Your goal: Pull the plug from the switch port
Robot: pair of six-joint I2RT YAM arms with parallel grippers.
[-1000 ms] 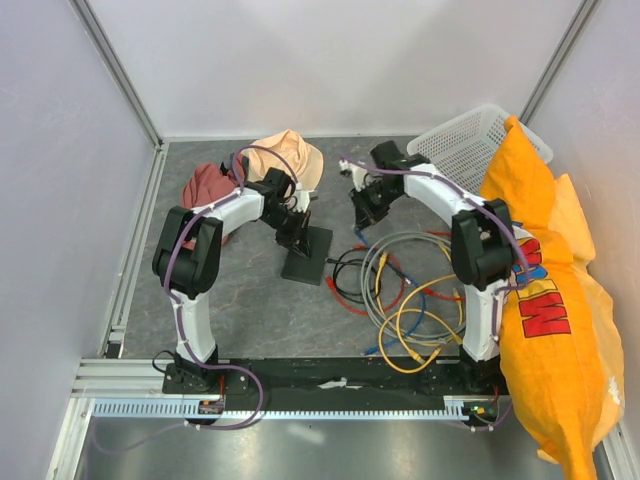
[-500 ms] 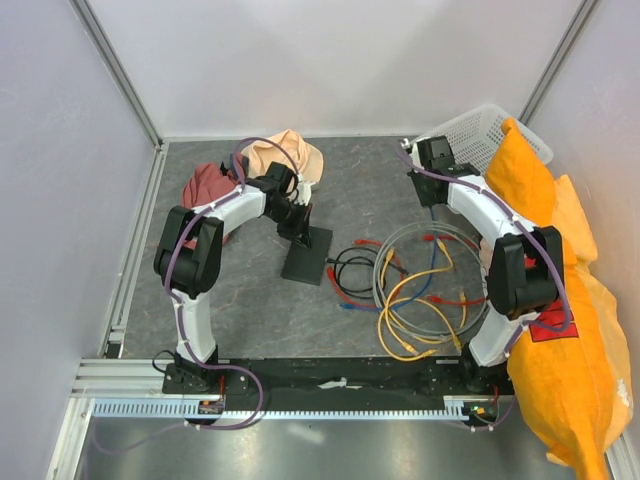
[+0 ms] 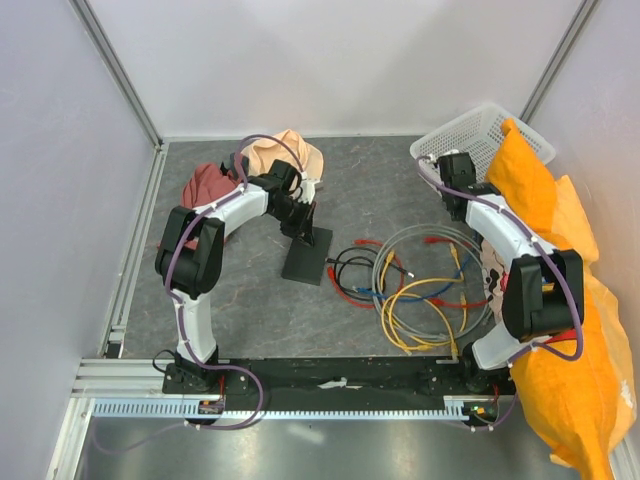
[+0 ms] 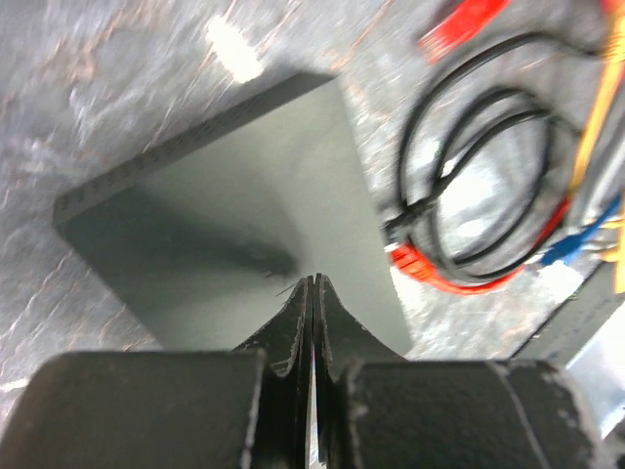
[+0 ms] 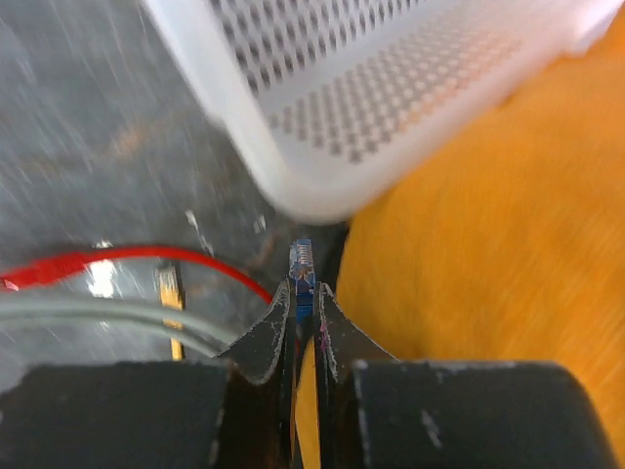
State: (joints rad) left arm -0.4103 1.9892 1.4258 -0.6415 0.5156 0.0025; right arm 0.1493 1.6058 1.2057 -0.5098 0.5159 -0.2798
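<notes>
Left claw (image 4: 312, 293) pressed together over the black switch (image 4: 244, 225), mid-counter; right claw (image 5: 305, 298) clamped on a blue plug (image 5: 304, 262) beside the white basket (image 3: 470, 135), upper right of the top view

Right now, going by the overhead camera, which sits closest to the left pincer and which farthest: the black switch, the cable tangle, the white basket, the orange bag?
Counting outward from the left pincer:
1. switch, directly under its tips.
2. cable tangle, on the floor to the switch's right.
3. white basket, in the far right corner.
4. orange bag, along the right wall.
</notes>
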